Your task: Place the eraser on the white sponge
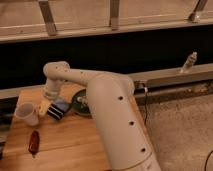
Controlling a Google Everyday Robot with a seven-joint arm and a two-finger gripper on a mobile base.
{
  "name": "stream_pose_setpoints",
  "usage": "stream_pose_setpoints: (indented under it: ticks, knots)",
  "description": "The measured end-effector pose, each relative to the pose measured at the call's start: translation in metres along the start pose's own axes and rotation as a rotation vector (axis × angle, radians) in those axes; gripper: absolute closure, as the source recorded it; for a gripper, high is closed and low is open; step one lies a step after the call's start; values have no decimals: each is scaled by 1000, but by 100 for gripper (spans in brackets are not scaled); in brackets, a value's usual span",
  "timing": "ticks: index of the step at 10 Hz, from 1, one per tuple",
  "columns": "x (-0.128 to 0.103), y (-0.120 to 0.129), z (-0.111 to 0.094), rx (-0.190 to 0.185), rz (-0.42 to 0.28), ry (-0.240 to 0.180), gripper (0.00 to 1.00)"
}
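The eraser, a small black striped block with a blue-grey face, lies on the wooden table between the cup and the green bowl. My gripper hangs down from the wrist at the eraser's left edge. It looks open, with one pale finger just left of the block. Nothing is lifted. A pale lump that I take for the white sponge shows in the green bowl, largely hidden behind my arm.
A translucent white cup stands left of the gripper. A dark red elongated object lies near the table's front left. My bulky white arm covers the table's right side. A dark rail and wall run behind the table.
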State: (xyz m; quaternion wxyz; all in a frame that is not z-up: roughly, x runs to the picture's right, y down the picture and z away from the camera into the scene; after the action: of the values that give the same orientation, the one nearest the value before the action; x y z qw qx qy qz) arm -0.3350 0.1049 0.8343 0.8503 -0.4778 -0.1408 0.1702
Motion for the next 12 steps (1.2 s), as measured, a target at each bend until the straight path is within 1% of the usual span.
stream_pose_setpoints:
  ticks: [2, 3, 5, 7, 9, 11, 12]
  knots:
    - [-2, 1, 1, -1, -4, 4, 20]
    - [-4, 0, 5, -11, -11, 22, 20]
    - [-13, -1, 18, -35, -13, 33, 20]
    - [-6, -6, 21, -45, -2, 49, 20]
    - [-5, -5, 29, -61, 4, 55, 20]
    - [1, -9, 33, -72, 18, 60, 20]
    - [4, -10, 39, -87, 25, 60, 20]
